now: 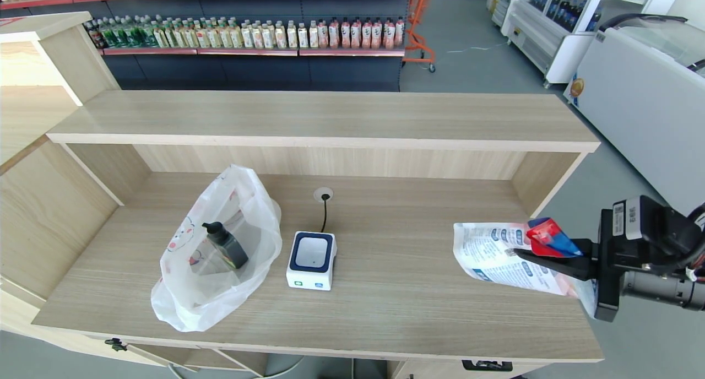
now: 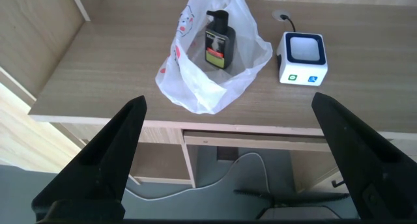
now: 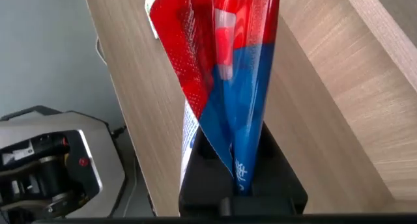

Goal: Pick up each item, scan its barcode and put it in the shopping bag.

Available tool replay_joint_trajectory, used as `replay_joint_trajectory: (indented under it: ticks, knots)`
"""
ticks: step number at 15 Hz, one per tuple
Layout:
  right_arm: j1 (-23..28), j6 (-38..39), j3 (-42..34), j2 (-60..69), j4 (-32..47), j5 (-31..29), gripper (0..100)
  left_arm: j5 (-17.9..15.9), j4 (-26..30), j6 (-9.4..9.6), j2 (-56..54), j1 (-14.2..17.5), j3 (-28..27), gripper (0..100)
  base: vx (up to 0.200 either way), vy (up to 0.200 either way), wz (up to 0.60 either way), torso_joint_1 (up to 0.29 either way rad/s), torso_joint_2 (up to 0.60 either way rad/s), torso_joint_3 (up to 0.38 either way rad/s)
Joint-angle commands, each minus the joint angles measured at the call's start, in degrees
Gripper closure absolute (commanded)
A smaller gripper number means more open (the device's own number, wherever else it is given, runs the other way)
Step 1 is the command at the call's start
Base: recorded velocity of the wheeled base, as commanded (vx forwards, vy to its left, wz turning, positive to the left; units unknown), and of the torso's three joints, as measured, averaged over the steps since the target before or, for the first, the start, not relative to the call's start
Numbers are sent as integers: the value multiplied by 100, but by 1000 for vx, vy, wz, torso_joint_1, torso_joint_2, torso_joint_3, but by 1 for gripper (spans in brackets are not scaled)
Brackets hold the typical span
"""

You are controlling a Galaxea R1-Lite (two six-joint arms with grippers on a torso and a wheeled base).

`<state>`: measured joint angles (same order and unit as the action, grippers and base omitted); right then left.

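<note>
At the 3 o'clock end of the counter (image 1: 396, 291), the right gripper (image 1: 529, 249) had its jaws pinched on the red-and-blue top edge of a pouch (image 1: 495, 255). The pouch's white printed body stuck out past the fingertips toward 9 o'clock. A scanner (image 1: 312, 259) sat mid-counter, well apart from it. Just beside the scanner at 9 o'clock stood the shopping bag (image 1: 182, 291), with a black pump bottle (image 1: 227, 245) upright inside. Off the near edge, at the bag's 6 o'clock, the left gripper (image 2: 229, 101) hung with jaws spread wide, holding nothing.

Right gripper (image 1: 529, 250): black, flat tapering fingers (image 1: 556, 262)
Right wrist block (image 1: 655, 230): black, white sticker (image 1: 626, 209)
Left gripper (image 2: 228, 110): black wedge-shaped fingers (image 2: 111, 152)
</note>
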<state>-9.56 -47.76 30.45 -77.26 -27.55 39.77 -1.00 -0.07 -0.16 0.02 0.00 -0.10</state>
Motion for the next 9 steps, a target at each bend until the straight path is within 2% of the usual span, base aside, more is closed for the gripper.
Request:
replay_joint_trajectory:
  ticks: [1, 4, 8, 9]
  knots:
    - [86, -137, -171, -87, -260, 49, 100, -6, -1, -2, -2, 0, 1, 0, 0, 0, 0, 0, 0, 0]
    - [59, -233, -373, -201, -690, 145, 100, -6, -1, -2, -2, 0, 1, 0, 0, 0, 0, 0, 0, 0]
    - [68, -198, -382, -184, -690, 400, 100, -6, -1, -2, -2, 0, 1, 0, 0, 0, 0, 0, 0, 0]
    - [68, -146, -373, -193, -690, 488, 100, -6, -1, -11, -2, 0, 1, 0, 0, 200, 0, 2, 2, 2]
